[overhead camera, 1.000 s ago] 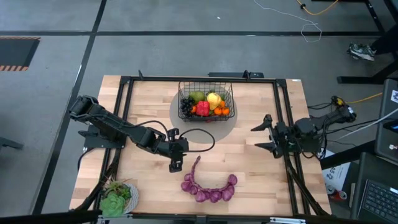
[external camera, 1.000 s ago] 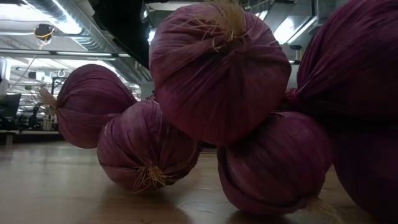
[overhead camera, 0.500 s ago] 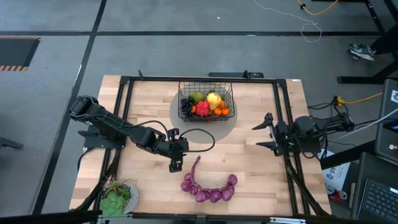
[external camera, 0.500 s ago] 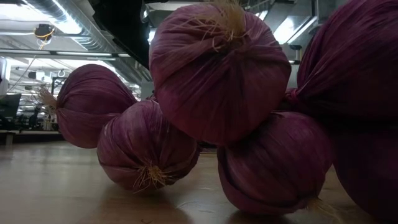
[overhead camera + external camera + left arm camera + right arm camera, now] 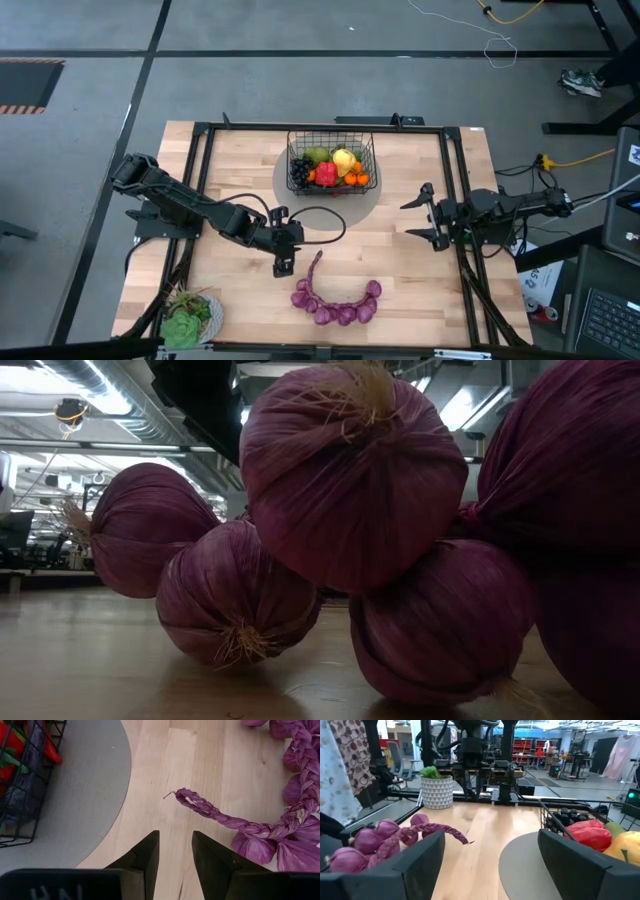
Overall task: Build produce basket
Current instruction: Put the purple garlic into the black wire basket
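The black wire basket stands on a round grey mat at the table's far middle, holding a red pepper, a yellow pear, oranges, dark grapes and a green fruit. The purple string of onions lies on the wood near the front edge, its braided tail pointing toward the basket. My left gripper is well above the table just left of the tail's tip, open by a narrow gap and empty. My right gripper hovers at the table's right, wide open and empty.
A patterned pot of leafy green lettuce stands at the front left corner and also shows in the right wrist view. A black frame runs around the table. Bare wood lies between the onions and my right gripper.
My right arm has stretched out a little, and its gripper has edged toward the table's left, still open. The onions and basket have not moved.
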Robot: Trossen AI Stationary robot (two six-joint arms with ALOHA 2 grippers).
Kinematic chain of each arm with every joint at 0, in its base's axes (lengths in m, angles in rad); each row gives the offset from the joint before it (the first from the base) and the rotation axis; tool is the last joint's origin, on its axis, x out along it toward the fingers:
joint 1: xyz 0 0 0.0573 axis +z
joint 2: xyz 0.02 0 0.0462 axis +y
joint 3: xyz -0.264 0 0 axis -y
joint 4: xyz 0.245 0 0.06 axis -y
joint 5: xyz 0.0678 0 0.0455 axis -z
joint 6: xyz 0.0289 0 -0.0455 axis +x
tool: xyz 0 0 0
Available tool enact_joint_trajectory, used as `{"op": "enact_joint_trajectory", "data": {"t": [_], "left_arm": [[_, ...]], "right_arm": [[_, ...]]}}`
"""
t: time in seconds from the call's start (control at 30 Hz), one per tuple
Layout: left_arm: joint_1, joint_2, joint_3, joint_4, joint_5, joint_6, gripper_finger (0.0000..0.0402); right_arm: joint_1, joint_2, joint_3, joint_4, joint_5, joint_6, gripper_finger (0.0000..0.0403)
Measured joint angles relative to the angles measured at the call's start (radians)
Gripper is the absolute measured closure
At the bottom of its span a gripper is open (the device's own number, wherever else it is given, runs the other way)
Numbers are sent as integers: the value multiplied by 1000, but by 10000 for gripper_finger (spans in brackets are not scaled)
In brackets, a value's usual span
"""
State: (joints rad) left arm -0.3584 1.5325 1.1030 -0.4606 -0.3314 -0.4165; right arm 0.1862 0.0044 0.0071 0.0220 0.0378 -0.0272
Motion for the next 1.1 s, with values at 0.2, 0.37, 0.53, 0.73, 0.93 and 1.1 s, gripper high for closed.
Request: {"op": "enact_joint_trajectory", "data": {"t": [0.2,0.37,0.53,0.73,0.93,1.1], "left_arm": [[-5,0,0,3,0,-26,292],[-5,0,0,42,0,-28,292],[-5,0,0,104,0,-49,292],[-5,0,0,120,0,-136,292],[5,0,0,163,-1,-151,292],[27,0,0,269,0,-50,292]], "right_arm": [[-14,1,0,-3,-13,-10,81],[-14,2,0,-3,-13,-7,81],[-14,2,0,-4,-14,19,81],[-14,2,0,-4,-15,-2,81],[-14,18,0,-4,-15,-37,81],[-14,46,0,-5,-16,-23,81]]}}
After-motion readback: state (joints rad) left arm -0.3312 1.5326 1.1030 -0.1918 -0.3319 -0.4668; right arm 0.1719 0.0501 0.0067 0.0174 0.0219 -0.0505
